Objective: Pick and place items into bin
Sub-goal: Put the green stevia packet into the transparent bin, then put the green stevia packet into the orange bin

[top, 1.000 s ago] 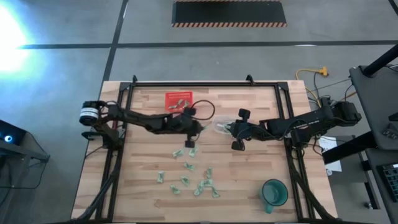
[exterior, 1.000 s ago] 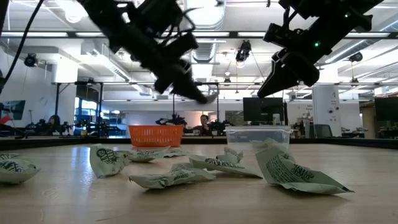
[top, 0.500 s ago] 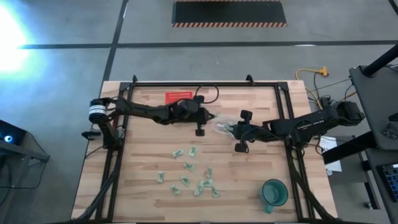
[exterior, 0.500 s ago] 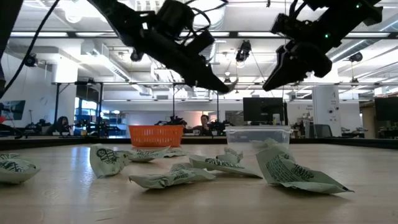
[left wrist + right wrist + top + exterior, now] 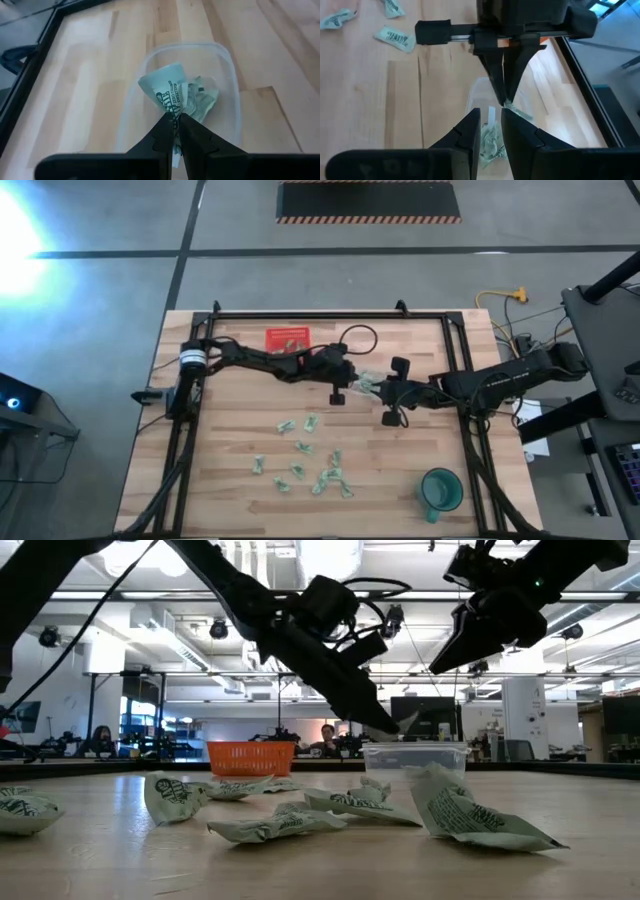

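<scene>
My left gripper [image 5: 347, 387] [image 5: 175, 122] hovers over the clear plastic bin [image 5: 227, 75] [image 5: 415, 754] and is shut on one pale green crinkly packet [image 5: 165, 87]. A second packet [image 5: 202, 97] lies on the bin's floor. Several more packets [image 5: 305, 455] [image 5: 470, 815] lie scattered on the wood toward the table's near edge. My right gripper [image 5: 392, 402] [image 5: 490, 125] is up in the air just right of the bin, narrowly open, with nothing between its fingers. It faces my left gripper [image 5: 503, 95]. My left gripper pinches the pale green packet by its lower crumpled end [image 5: 173, 116] between the two fingers. The fingers slant down toward the table's right. The packet is lifted clear and sticks out past the fingertips over the bin's opening.
A red container [image 5: 287, 338] [image 5: 250, 756] stands near the table's far edge, and a green cup [image 5: 440, 490] near the right near corner. A black frame [image 5: 330, 314] rims the table. People sit in the room beyond.
My left gripper, shut on a packet, has swung from above the scattered packets toward the table's right. It has come down until its tips hang just over the bin. My right gripper has drawn back slightly toward the right edge.
</scene>
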Available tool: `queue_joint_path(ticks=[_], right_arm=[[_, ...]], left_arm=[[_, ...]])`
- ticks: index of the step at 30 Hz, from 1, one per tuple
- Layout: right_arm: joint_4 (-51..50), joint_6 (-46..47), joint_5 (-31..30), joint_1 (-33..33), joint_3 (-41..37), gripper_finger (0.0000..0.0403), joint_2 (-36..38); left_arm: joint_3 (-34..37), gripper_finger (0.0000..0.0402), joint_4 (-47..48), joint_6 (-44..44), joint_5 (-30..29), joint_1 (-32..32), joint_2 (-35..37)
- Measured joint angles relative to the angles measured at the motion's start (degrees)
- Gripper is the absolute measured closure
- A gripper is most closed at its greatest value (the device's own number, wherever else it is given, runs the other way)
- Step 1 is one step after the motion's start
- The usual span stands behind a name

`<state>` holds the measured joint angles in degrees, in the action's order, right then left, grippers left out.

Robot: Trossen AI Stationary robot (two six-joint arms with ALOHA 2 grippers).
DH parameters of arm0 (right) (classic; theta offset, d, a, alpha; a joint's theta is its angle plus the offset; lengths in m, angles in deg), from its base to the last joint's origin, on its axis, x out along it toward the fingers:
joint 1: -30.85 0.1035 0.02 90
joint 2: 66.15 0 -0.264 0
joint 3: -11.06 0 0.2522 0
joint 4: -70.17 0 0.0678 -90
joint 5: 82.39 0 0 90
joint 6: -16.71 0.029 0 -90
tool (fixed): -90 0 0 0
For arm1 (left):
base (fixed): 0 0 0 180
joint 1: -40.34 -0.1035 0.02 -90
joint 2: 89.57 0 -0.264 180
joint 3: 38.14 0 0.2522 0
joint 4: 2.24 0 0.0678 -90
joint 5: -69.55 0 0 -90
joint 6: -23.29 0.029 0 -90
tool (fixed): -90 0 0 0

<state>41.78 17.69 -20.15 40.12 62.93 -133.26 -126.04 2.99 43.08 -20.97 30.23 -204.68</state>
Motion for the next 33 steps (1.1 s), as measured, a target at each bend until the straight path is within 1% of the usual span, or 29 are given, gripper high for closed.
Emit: queue_joint_path(ticks=[2,4,12,16,20,24,26,30,33], right_arm=[[-0.8,0.1,0.5,0.0,0.0,0.0335,0.0],[-0.5,0.1,0.8,0.0,0.0,0.0335,-0.1],[-0.5,0.3,1.4,0.0,0.0,0.0335,-0.1],[0.6,-0.2,5.8,0.0,0.0,0.0335,-0.9],[3.4,-2.1,9.7,0.0,-0.1,0.0335,-1.6],[8.0,-3.6,10.5,0.0,-0.5,0.0335,-2.9],[9.4,-4.5,10.9,0.0,-0.7,0.0335,-3.9],[11.7,-7.0,12.7,0.0,-0.8,0.0335,-6.3],[12.6,-9.0,12.9,0.0,-0.7,0.0335,-7.9]], left_arm=[[-0.5,0.0384,0.9,0.0,-0.1,0.0,-0.1],[-0.8,0.0369,1.5,0.0,-0.2,0.0,-0.1],[-0.9,0.0278,2.4,0.1,-0.3,0.0,0.6],[-0.8,0.0252,8.1,1.2,-0.4,0.6,4.2],[-0.8,0.0249,16.1,1.6,-0.4,1.8,9.2],[-0.4,0.0249,25.6,1.3,-0.4,4.3,14.9],[0.9,0.0249,30.2,0.0,-0.4,5.8,17.4],[6.8,0.0249,32.2,-2.9,-0.3,8.9,22.0],[11.9,0.0249,31.3,-5.9,-0.3,10.6,25.0]])
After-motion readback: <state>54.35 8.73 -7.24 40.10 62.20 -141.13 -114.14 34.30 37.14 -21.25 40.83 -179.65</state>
